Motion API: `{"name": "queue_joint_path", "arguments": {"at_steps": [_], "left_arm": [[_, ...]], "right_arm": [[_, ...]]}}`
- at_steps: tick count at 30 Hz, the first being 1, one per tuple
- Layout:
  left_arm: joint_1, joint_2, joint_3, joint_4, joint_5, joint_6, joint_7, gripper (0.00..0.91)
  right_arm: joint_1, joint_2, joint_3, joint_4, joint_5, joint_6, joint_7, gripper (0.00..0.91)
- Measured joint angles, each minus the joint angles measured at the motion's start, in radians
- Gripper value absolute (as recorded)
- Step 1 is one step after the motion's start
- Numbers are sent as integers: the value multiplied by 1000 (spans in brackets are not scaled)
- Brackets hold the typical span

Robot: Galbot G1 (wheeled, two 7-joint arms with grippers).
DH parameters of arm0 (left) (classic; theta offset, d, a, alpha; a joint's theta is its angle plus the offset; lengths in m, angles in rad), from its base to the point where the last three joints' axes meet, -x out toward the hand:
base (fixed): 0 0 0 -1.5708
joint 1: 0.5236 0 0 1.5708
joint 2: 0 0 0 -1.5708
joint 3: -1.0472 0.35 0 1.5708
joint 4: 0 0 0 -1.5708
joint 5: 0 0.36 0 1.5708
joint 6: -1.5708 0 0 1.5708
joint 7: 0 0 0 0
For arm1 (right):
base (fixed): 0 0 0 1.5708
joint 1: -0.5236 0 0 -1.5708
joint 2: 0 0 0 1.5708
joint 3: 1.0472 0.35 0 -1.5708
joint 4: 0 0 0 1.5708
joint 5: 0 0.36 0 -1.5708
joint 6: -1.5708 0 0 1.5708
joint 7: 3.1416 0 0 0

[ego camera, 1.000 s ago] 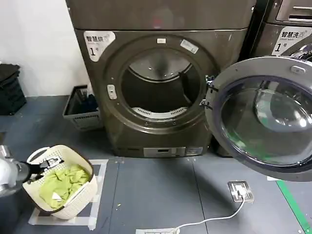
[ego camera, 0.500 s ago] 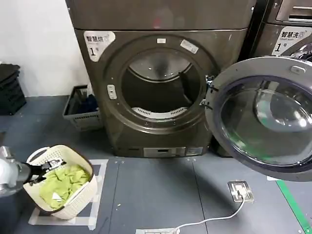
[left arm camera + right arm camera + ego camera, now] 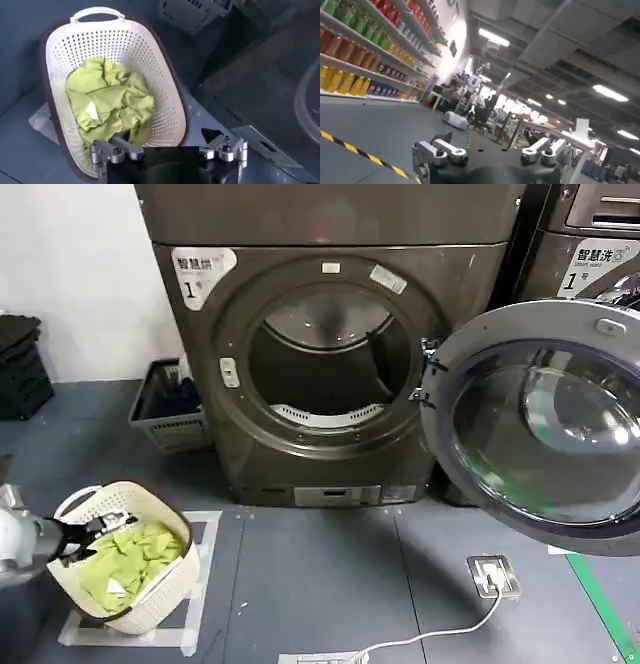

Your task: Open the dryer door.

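Observation:
The dryer door [image 3: 545, 424], a big round porthole with a chrome ring and dark glass, stands swung wide open to the right of the dryer's round opening [image 3: 325, 354]. Its inner side faces me and the drum is bare. My left gripper [image 3: 95, 529] hovers low at the left, far from the door, over a laundry basket. In the left wrist view this gripper [image 3: 165, 135] is open, with nothing between its fingers and the basket rim below. My right gripper [image 3: 492, 140] is open and empty in the right wrist view, pointing out at the room behind.
A cream laundry basket [image 3: 165, 589] with green cloth [image 3: 130, 559] sits on a taped square at the lower left. A grey crate [image 3: 165, 409] stands beside the dryer. A floor socket [image 3: 493, 574] with a white cable lies below the door. A neighbouring machine [image 3: 590, 244] stands behind the door.
My left gripper has drifted slightly down and to the right over the basket. The door has not moved.

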Motion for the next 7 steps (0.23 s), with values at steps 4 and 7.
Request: {"name": "queue_joint_path", "arguments": {"at_steps": [4,7], "left_arm": [[2,0,0,1,3,0,1,907],[2,0,0,2,3,0,1,907]], "right_arm": [[0,0,0,-1,-1,0,-1,907],[0,0,-1,-1,-2,0,-1,907]]}}
